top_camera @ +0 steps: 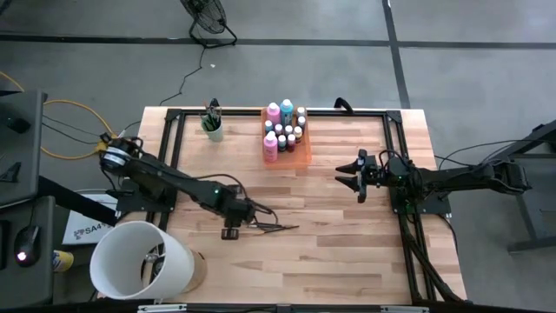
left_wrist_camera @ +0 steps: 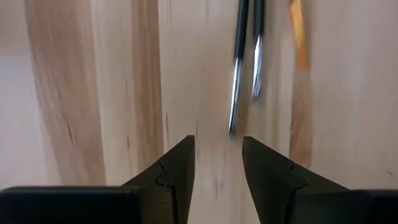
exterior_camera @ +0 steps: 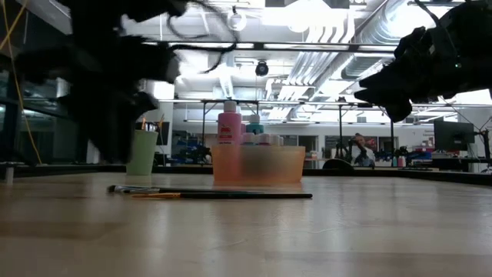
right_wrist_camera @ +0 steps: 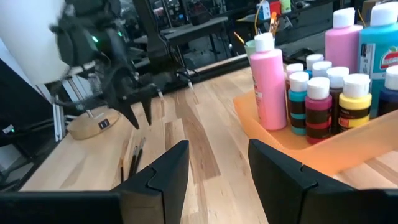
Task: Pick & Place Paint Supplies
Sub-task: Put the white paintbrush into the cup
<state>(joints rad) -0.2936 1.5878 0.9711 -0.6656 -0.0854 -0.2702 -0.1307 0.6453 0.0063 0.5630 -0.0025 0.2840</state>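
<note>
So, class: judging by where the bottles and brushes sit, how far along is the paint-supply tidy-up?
Not done yet: the bottles stand in the orange tray, and some brushes sit in the green cup. In hand: nothing gripped; the left pincer is open, just above the loose brushes on the table. Left: those brushes, apparently. The right pincer waits open, empty, right of the tray.

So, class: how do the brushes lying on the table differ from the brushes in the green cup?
The loose brushes lie flat on the bare wood by the left gripper; the cup brushes stand upright. The loose ones are near the table's middle; the cup sits at the far edge, beside the orange tray. Both sets are thin and dark-handled.
</note>
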